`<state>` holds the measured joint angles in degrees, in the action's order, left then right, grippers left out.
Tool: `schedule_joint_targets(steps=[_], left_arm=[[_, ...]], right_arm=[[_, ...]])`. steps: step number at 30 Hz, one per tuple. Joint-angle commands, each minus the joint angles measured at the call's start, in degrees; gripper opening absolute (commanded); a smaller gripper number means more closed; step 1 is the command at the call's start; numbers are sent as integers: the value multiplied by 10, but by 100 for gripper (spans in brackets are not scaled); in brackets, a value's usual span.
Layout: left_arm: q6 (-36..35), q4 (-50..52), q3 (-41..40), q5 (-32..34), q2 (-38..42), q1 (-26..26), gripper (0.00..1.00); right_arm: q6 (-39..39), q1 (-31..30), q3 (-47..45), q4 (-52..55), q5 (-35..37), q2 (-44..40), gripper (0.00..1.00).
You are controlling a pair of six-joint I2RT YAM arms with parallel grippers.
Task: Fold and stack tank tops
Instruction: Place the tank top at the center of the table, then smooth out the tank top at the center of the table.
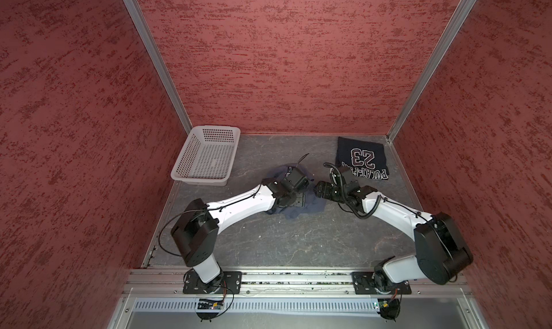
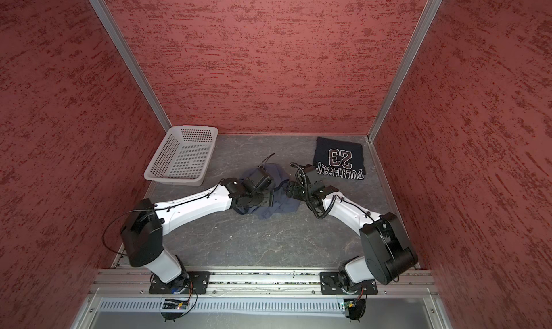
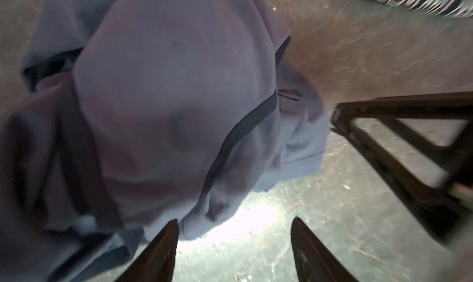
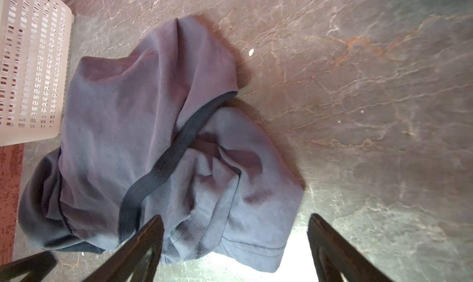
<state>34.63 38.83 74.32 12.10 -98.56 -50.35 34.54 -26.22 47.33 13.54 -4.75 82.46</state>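
Observation:
The slate blue-grey tank top [image 1: 294, 214] [image 2: 280, 206] lies crumpled in the middle of the table, its navy trim showing in the right wrist view [image 4: 128, 114]. My left gripper [image 3: 234, 221] [image 2: 264, 199] hovers over it, open, with bare table between its fingers and the cloth's edge [image 3: 179, 88] beside one finger. From the right, my right gripper [image 4: 234, 216] [image 1: 318, 189] is open as well, and the cloth's stitched hem lies between its fingers, ungripped. The navy tank top [image 1: 361, 158] [image 2: 339, 158] lies folded at the far right, its "23" print up.
A white perforated basket [image 1: 198, 179] [image 2: 173, 178] [image 4: 33, 63] stands at the far left, close to the crumpled top. Red walls close in the table on three sides. The two grippers' fingertips are near each other over the cloth.

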Motion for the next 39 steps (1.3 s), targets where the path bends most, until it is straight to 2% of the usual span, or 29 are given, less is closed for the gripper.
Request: schedule_joint_targets(steps=[1, 5, 8, 14, 18, 20, 22, 25, 30, 33, 39], left_arm=[[-8, 56, 26, 70, -41, 1, 65], [-4, 68, 36, 89, -70, 6, 63], [-6, 59, 32, 75, -83, 11, 58], [6, 61, 21, 85, -76, 12, 31], [9, 39, -14, 107, -16, 18, 13], [12, 20, -40, 121, 36, 23, 9], [24, 4, -73, 144, 101, 26, 9], [22, -52, -134, 133, 203, 41, 9], [42, -98, -220, 41, 337, 142, 8], [44, -96, -246, 10, 379, 192, 8], [35, -74, -253, -27, 404, 254, 7]], right_arm=[[10, -2, -11, -2, 29, -22, 89], [12, -2, -27, -11, 22, -28, 89], [14, -3, -33, -17, 19, -26, 88], [14, -2, -37, -26, 10, -19, 88], [9, -2, -37, -36, -7, -4, 87], [7, -2, -36, -40, -16, 5, 86], [2, -6, -33, -40, -14, 22, 81], [-16, -32, -8, -17, 5, 51, 79], [-5, -50, -9, -50, -32, 70, 79], [1, -58, -8, -65, -46, 83, 78], [8, -80, 11, -61, -47, 79, 76]])
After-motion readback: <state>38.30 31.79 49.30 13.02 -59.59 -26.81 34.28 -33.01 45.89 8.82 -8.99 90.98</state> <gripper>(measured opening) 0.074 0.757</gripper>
